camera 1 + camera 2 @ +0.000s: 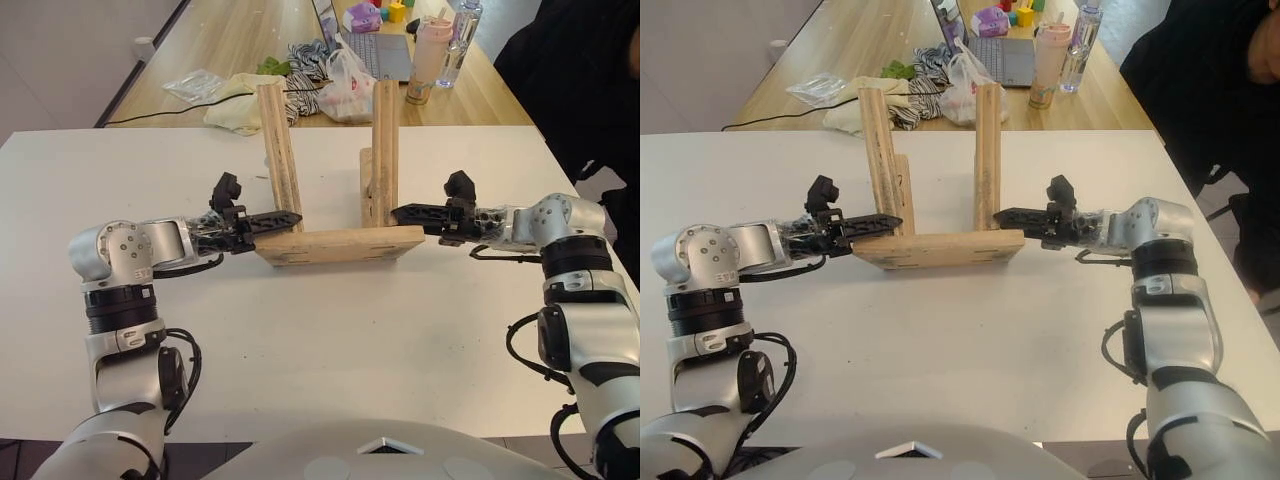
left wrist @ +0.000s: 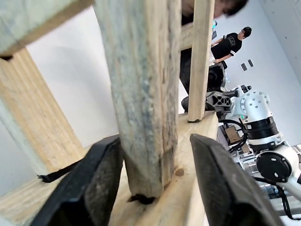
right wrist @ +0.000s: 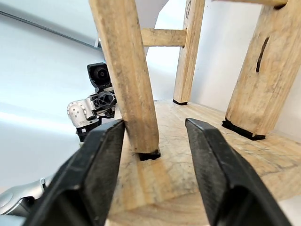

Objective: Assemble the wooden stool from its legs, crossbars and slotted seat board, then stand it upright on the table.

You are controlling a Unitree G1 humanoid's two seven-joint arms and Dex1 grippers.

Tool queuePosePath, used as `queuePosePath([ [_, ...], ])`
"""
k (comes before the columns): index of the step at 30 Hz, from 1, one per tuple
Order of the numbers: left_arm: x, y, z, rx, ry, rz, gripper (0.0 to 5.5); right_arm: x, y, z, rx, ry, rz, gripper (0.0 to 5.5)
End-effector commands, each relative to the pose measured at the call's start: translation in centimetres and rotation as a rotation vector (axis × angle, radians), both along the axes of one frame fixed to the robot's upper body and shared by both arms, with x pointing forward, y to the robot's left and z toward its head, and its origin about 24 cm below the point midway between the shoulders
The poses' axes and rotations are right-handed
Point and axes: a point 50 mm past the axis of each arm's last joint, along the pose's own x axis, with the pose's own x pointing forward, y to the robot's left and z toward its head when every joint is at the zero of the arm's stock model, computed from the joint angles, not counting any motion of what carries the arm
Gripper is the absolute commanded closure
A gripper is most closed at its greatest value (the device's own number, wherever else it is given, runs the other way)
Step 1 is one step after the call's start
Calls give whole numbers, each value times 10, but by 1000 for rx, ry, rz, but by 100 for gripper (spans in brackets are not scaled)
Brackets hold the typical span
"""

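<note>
While the stool is resting on its side on the table, legs pointing away from the robot, the left gripper and right gripper are each straddling 1 leg's base, jaws apart, clamping nothing, probably readying to flip it.

The legs and seat board are bare pale wood, matt and rough-sawn, greyed and splintered in places. The left end effector and right end effector have smooth, matt black plastic fingers. The desk is smooth matt white.
</note>
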Motion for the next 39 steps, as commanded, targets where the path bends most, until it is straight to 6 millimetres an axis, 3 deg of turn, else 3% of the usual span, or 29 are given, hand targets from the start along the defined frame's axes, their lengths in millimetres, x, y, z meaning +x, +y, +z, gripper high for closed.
queuePosePath([
  [1,16,10,4,72,-29,90,281,-3,-2,-44,-232,137,-103,216],
  [2,19,16,7,104,-77,105,281,2,-5,-45,-272,99,-147,183],
  [6,26,27,24,152,-386,150,281,22,-17,-37,-352,-188,-278,178],
  [8,24,35,16,236,-478,153,263,26,-23,-30,-342,-292,-317,154],
  [13,21,55,-2,327,-548,179,202,19,-36,-30,-316,-319,-340,84],
  [19,22,67,-20,531,-680,99,137,14,-52,-14,-186,-442,-390,76],
  [27,42,47,-34,551,-728,-5,137,6,-50,17,60,-526,-320,76],
  [33,58,27,-33,553,-778,-117,137,-9,-40,4,-299,-758,14,76],
  [39,67,8,-36,544,-794,-204,136,0,-22,-15,-479,-873,77,94],
])
